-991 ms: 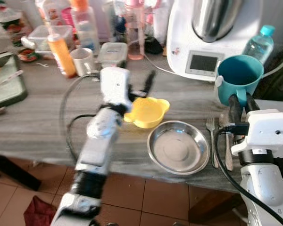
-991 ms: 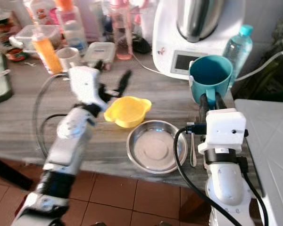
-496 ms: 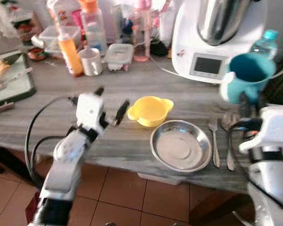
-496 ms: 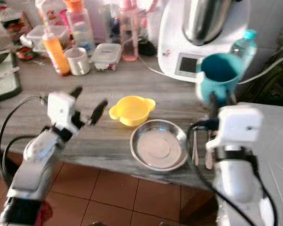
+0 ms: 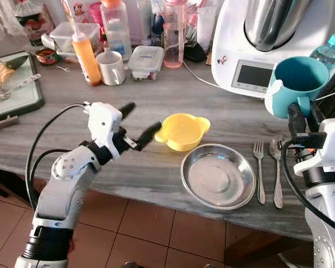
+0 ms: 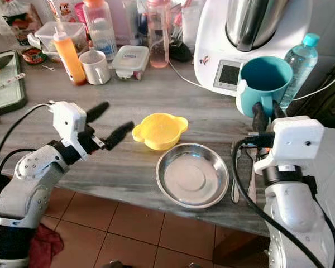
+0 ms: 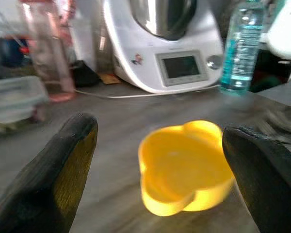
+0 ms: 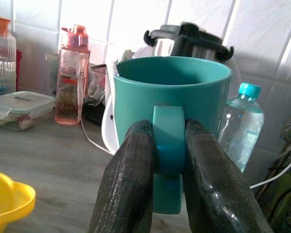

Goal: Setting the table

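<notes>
Where tiles meet wall, cluttered grey counter [image 5: 156,173], terracotta floor [image 5: 151,229].

Silver arms, black-fingered hands, black cables

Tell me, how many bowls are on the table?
2. The yellow bowl sits mid-table, just ahead of the open left gripper. The metal bowl lies beside it nearer the table edge, with the fork to its right.
</notes>
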`<state>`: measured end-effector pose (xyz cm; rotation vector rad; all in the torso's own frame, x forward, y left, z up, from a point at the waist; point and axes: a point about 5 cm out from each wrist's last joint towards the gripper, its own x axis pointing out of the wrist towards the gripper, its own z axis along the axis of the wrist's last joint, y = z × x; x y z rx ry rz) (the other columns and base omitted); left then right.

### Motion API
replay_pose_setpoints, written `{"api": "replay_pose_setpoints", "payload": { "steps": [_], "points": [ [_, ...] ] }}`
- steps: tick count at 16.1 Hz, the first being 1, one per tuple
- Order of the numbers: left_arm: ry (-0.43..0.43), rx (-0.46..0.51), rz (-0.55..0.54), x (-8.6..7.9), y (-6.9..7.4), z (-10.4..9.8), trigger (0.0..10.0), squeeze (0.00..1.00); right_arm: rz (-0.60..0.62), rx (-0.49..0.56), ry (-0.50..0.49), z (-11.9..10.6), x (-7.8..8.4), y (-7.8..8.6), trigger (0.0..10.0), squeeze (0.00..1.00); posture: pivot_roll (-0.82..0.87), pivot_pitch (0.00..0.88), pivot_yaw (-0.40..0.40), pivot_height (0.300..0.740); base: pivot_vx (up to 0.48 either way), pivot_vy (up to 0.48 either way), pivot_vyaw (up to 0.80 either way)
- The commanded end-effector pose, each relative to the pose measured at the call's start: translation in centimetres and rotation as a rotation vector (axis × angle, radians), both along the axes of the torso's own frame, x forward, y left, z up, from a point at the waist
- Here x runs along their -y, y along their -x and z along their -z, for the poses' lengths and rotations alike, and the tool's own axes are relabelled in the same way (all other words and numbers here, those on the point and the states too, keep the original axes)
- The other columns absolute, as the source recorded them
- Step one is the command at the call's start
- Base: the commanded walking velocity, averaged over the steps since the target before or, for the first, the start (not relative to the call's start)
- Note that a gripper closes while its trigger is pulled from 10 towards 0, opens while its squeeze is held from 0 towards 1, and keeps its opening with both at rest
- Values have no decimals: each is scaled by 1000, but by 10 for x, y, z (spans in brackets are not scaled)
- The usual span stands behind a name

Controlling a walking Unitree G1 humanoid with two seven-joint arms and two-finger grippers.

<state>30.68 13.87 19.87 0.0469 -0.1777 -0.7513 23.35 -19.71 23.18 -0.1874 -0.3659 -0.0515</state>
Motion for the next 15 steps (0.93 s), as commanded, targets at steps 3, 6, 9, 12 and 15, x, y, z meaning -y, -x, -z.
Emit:
{"api": "replay_pose_setpoints", "payload": {
  "steps": [3, 6, 9, 12, 15],
  "points": [
    [-5, 19, 104, 11, 3, -15, 10000, 0, -44, -28, -35, 0, 5, -4, 10000, 0, 40, 165, -6, 714, 0, 0, 0],
    [-12, -1, 140, 15, 6, -13, 10000, 0, -108, -69, -88, 6, 7, -11, 10000, 0, 39, 172, -3, 714, 0, 0, 0],
    [-8, -12, 156, 18, 8, -13, 10000, 0, -123, -108, -134, 14, 12, -12, 10000, 0, 43, 174, -2, 714, 0, 0, 0],
    [-21, -28, 190, 19, 10, -13, 10000, 0, -159, -152, -168, 26, 15, -8, 10000, 0, 43, 172, 3, 714, 0, 0, 0],
    [-55, -51, 240, 18, 14, -9, 10000, 0, -191, -166, -169, 27, 15, -7, 10000, 0, 40, 174, 5, 714, 0, 0, 0]
  ]
}}
